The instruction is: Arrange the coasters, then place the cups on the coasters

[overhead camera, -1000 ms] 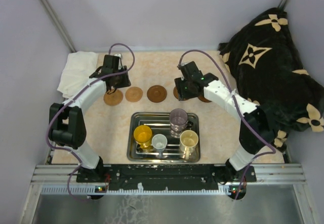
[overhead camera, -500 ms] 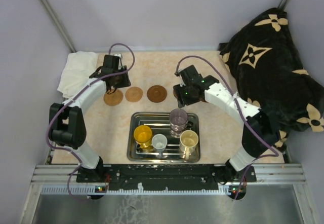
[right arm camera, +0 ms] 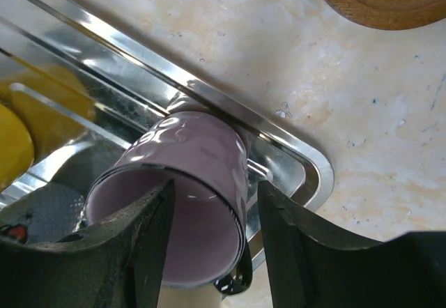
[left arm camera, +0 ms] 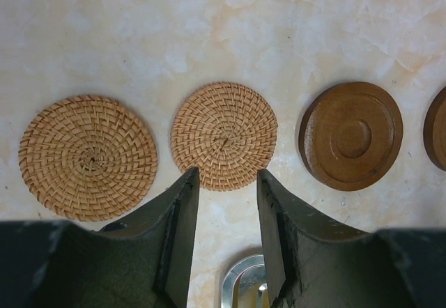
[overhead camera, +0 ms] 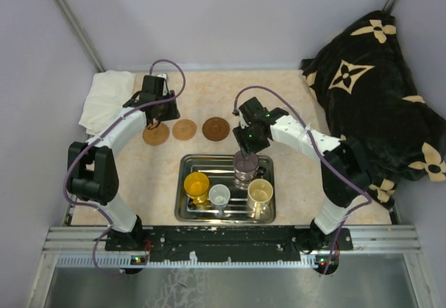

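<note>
— On the tabletop [overhead camera: 209, 95], where is the purple cup [overhead camera: 245, 163] sitting relative to the right jaws?

— It is standing upright in the steel tray [overhead camera: 182, 214], against the far rim and a little right of the middle. The right jaws are hanging directly over it, parted and gripping nothing. In the wrist view one jaw is reaching over the cup's mouth while the other is sitting outside its wall, so that side of the cup is lying between them. Whether either jaw is touching it, I cannot tell.

— What else is sitting in the tray?

— The yellow cup [overhead camera: 196, 185], the small white cup [overhead camera: 219, 195] and the cream cup [overhead camera: 260, 193] are lining up along the near side, in front of the purple one.

— And the left jaws?

— They are parted too and holding nothing. They are hovering just short of a woven coaster [left arm camera: 224, 135], which is lying flat right past their tips, in line with the gap. A second woven coaster [left arm camera: 88, 156] is lying to its left, apart from it, and a wooden coaster [left arm camera: 351, 144] to its right.

— And from above?

— Those three coasters are forming a row beyond the tray. A white cloth [overhead camera: 104, 99] is lying at the far left corner, and a black flowered blanket [overhead camera: 376, 92] is piling up on the right.
</note>
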